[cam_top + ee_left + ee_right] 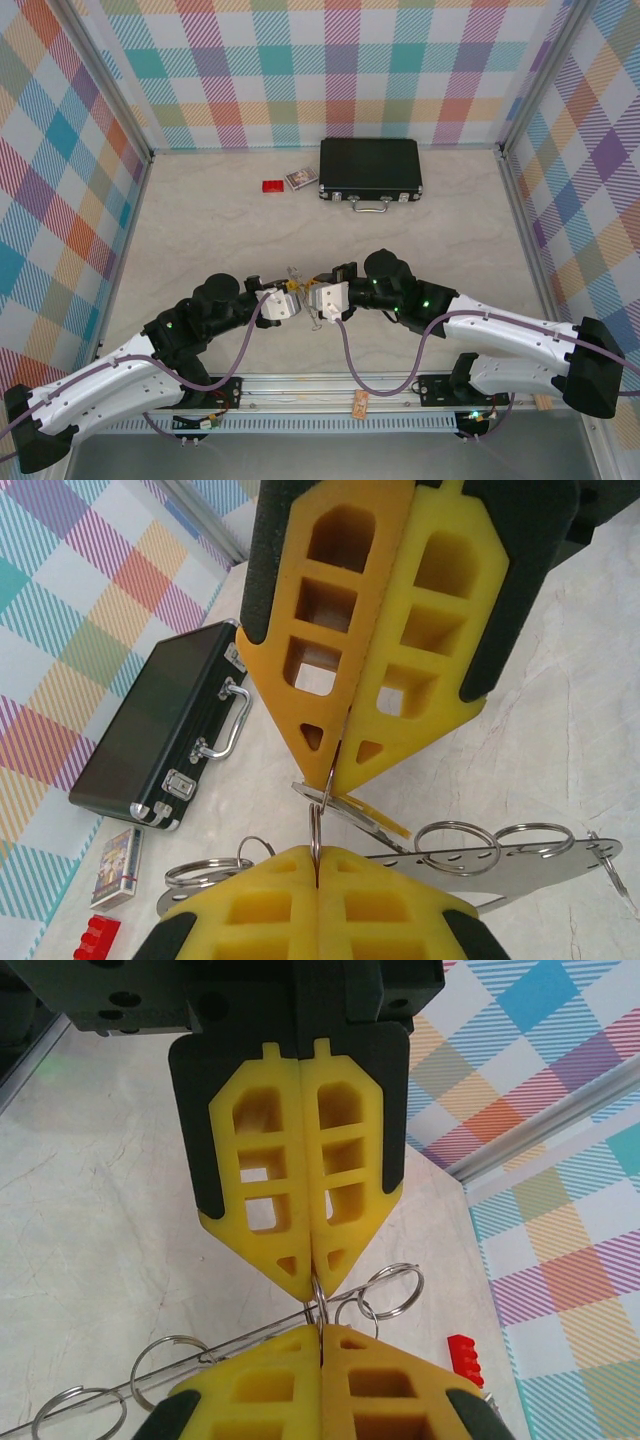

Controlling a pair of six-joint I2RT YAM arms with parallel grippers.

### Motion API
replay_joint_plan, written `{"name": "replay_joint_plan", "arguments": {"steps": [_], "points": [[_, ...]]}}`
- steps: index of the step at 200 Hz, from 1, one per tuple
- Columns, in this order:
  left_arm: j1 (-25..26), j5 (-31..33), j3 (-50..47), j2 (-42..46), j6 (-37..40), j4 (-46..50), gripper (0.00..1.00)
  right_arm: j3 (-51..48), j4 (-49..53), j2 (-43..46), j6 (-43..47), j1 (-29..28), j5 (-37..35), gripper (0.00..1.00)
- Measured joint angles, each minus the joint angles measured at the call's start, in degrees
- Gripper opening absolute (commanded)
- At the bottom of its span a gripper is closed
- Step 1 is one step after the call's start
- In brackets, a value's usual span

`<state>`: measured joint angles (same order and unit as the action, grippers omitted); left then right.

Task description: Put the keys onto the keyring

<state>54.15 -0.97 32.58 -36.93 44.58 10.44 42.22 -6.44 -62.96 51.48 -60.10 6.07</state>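
Left wrist view puts your left gripper (pixel 316 858) at the bottom edge, fingers pressed together on a small wire ring (pixel 314 825). The right gripper (pixel 330 778) points down from the top, tip to tip with it and also closed on another ring. Just right of the tips lies a yellow-orange sliver (pixel 385 822), likely a key's head. The keyring (pixel 520 865) runs along the lower frame from left to right, its long axis crosswise to the line of both grippers, so neither arm looks nearer and any threading would go sideways along it.
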Motion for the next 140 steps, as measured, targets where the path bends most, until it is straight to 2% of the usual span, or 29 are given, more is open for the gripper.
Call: {"name": "replay_joint_plan", "arguments": {"steps": [140], "points": [[0.0,0.02,0.02,-0.11,-0.02,0.0,0.0,0.0,0.04,0.15,0.48,0.0,-0.02,0.0]]}}
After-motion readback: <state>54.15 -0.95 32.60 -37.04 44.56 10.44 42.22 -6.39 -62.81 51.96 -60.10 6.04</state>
